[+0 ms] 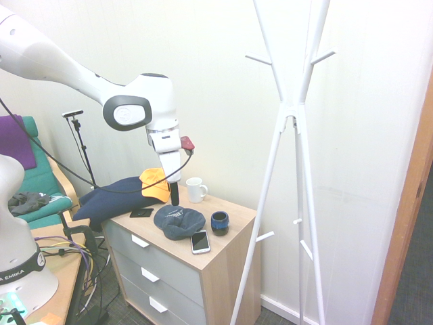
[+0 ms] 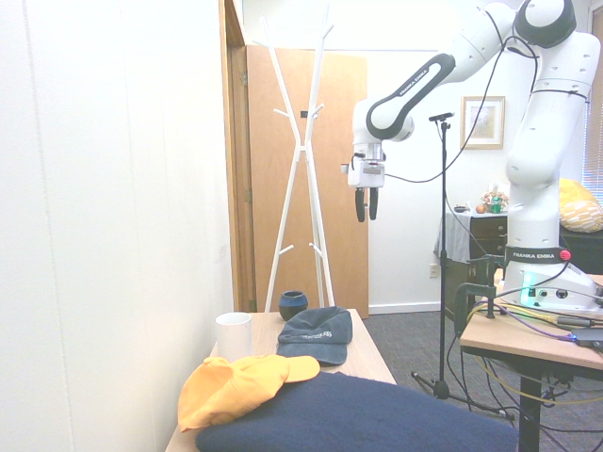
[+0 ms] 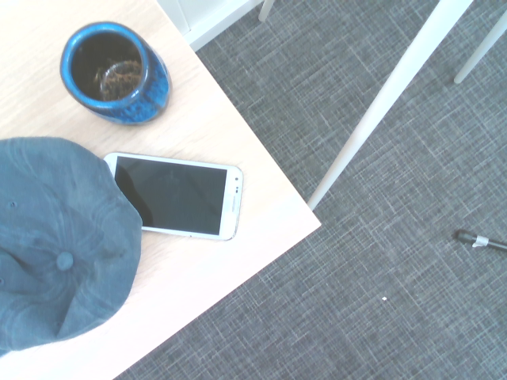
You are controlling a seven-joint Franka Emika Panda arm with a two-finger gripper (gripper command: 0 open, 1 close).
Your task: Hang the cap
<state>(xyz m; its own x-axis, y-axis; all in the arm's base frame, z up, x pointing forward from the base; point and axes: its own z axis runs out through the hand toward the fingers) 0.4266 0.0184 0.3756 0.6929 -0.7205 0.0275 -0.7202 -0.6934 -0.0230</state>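
Observation:
The cap (image 1: pixel 179 222) is dark navy with small white lettering and lies flat on the wooden drawer cabinet (image 1: pixel 230 252), between a phone and a black card. It also shows as the cap (image 2: pixel 316 334) and, from above, as the cap (image 3: pixel 55 253) with its top button. My gripper (image 2: pixel 366 202) hangs well above the cabinet, pointing down, open and empty; it appears as the gripper (image 1: pixel 174 194) over the cap's back edge. The white coat stand (image 1: pixel 294 115) with short pegs rises to the right of the cabinet, and the coat stand (image 2: pixel 301 151) is seen before a wooden door.
On the cabinet are a white phone (image 3: pixel 178 194), a blue cup (image 3: pixel 115 71), a white mug (image 1: pixel 195 189), an orange-yellow cap (image 2: pixel 236 381), a navy cushion (image 2: pixel 358 419) and a black card (image 1: pixel 141 212). A stand leg (image 3: pixel 388 103) and the end of a black tripod leg lie over grey carpet.

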